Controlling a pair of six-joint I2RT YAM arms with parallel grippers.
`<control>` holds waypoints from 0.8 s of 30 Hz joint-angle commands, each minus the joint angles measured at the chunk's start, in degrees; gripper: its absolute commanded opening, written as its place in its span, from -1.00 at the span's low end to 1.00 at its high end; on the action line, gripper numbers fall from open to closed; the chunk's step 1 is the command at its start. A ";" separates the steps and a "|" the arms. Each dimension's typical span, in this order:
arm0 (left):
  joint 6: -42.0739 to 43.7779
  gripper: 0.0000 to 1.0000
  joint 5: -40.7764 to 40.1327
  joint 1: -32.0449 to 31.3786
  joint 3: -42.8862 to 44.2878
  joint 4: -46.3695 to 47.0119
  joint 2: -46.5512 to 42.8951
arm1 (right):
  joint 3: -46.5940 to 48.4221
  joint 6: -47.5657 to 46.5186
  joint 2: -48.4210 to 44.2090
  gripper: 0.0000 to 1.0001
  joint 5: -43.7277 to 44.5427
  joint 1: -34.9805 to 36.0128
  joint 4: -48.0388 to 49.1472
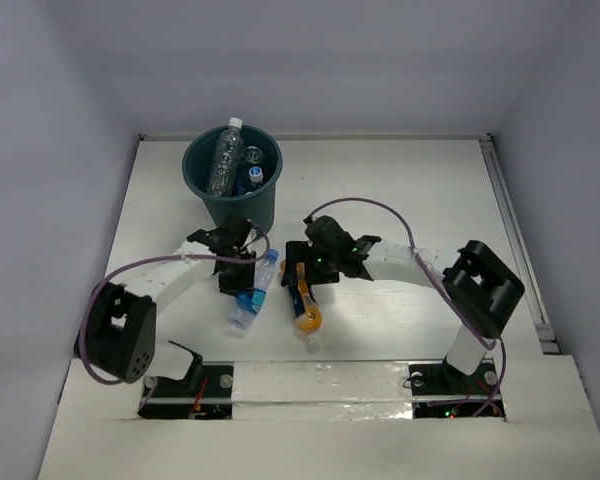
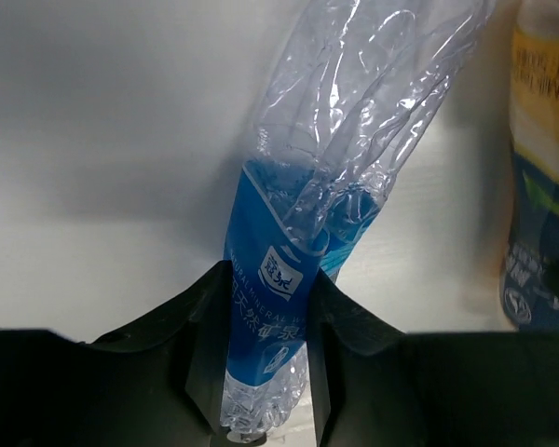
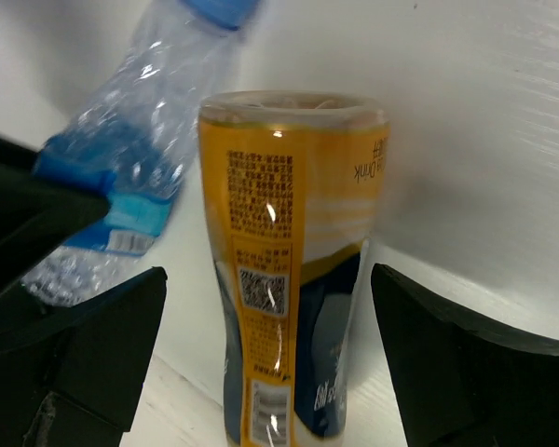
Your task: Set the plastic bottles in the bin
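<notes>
The teal bin stands at the back left and holds a clear bottle and others. A crushed clear bottle with a blue label lies on the table in front of it. My left gripper is shut on this bottle, its fingers pressing the label at both sides. An orange bottle with a dark label lies beside it and also shows in the left wrist view. My right gripper is open, its fingers wide on either side of the orange bottle without touching it.
White walls enclose the table on three sides. A metal rail runs along the right edge. The blue-label bottle lies close to the left of the orange one. The arm bases sit at the near edge.
</notes>
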 commanded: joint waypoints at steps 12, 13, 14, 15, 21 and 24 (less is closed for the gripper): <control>-10.19 -0.59 8.85 -0.92 6.80 -10.58 -26.19 | -1.11 1.08 -0.51 0.19 2.31 0.56 1.93; -10.54 -0.60 9.29 -0.92 10.29 -11.46 -27.15 | -2.86 1.17 -2.35 0.07 2.75 0.56 1.84; -11.24 -0.61 9.99 -0.92 12.41 -11.82 -27.33 | -3.75 1.35 -6.37 0.05 3.80 0.56 1.32; -11.42 -0.62 10.43 -0.92 17.05 -12.00 -27.42 | -4.54 1.35 -8.50 0.05 4.16 0.56 1.14; -12.83 -0.61 7.99 -0.92 37.37 -6.29 -20.41 | -5.61 2.14 -20.81 0.04 5.92 0.56 -2.99; -11.26 -0.58 0.26 -0.92 49.41 -3.22 -13.29 | -3.07 2.58 -24.95 0.04 6.89 0.56 -5.18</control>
